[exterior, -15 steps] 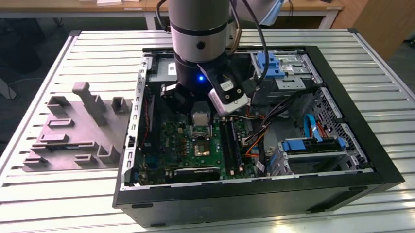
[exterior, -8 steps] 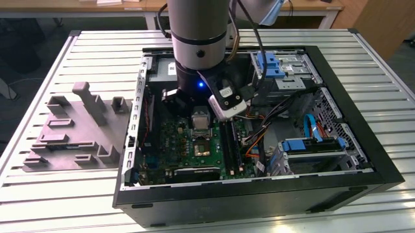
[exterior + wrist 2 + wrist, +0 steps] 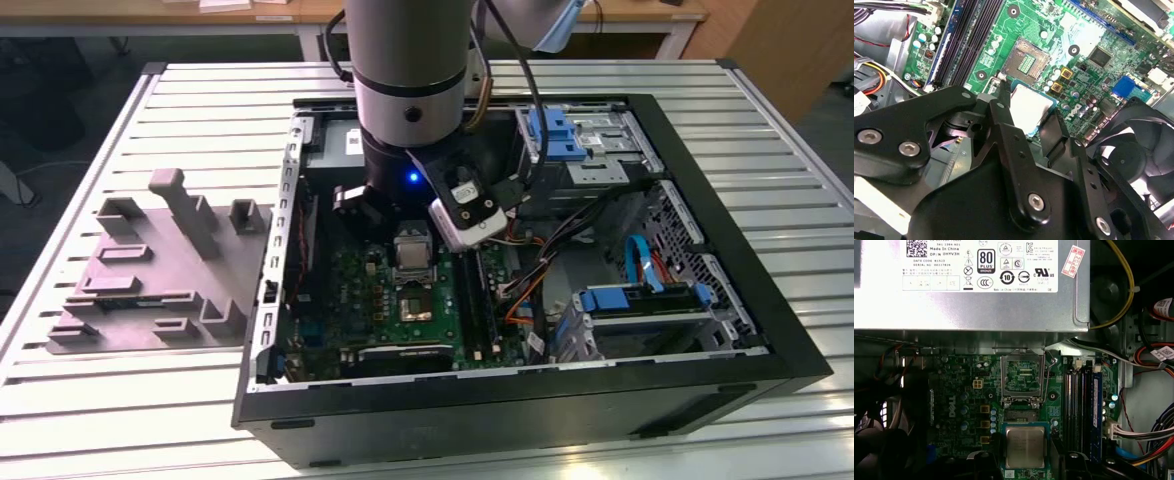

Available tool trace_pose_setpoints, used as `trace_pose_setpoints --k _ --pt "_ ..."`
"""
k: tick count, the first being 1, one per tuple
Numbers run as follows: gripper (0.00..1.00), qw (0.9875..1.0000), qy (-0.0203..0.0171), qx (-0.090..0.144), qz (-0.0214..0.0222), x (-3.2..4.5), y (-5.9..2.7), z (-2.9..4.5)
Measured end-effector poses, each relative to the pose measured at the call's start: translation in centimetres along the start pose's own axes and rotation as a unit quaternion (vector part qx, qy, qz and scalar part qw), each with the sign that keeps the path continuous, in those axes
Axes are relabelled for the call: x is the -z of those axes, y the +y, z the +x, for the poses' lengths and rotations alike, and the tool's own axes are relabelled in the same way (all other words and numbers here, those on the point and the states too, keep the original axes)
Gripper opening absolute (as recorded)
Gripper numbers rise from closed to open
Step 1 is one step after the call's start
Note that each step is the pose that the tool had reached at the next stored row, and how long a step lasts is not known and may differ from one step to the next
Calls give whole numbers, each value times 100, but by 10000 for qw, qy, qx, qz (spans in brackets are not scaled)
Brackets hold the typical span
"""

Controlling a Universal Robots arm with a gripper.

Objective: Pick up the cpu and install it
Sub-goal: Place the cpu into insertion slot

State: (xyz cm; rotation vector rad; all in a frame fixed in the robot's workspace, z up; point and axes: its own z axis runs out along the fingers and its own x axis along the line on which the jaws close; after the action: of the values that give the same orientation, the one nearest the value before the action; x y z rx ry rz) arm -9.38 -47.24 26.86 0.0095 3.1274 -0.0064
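Evidently gripped: the cpu (image 3: 1025, 446) sits between the two black fingers (image 3: 1009, 130) of the gripper (image 3: 1030, 109), raised over the motherboard (image 3: 959, 405).
In both wrist views its pale silver top faces up, with one finger pressed to each opposite edge and the jaws closed to the chip's width. The empty socket (image 3: 1026, 62) lies just beside it, with its load plate (image 3: 1023, 371) lifted on the side toward the power supply box (image 3: 979, 305). In the exterior view the arm reaches into the open computer case (image 3: 747, 300); the grey post block (image 3: 160, 270) stands well apart at the exterior view's left.
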Motion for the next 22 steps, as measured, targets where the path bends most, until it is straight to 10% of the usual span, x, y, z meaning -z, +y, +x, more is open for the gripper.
trace_pose_setpoints --k 12,22 --pt "47 10000 0 0 3 -9 1 0" --pt "47 10000 0 0 5 -172 -31 2"
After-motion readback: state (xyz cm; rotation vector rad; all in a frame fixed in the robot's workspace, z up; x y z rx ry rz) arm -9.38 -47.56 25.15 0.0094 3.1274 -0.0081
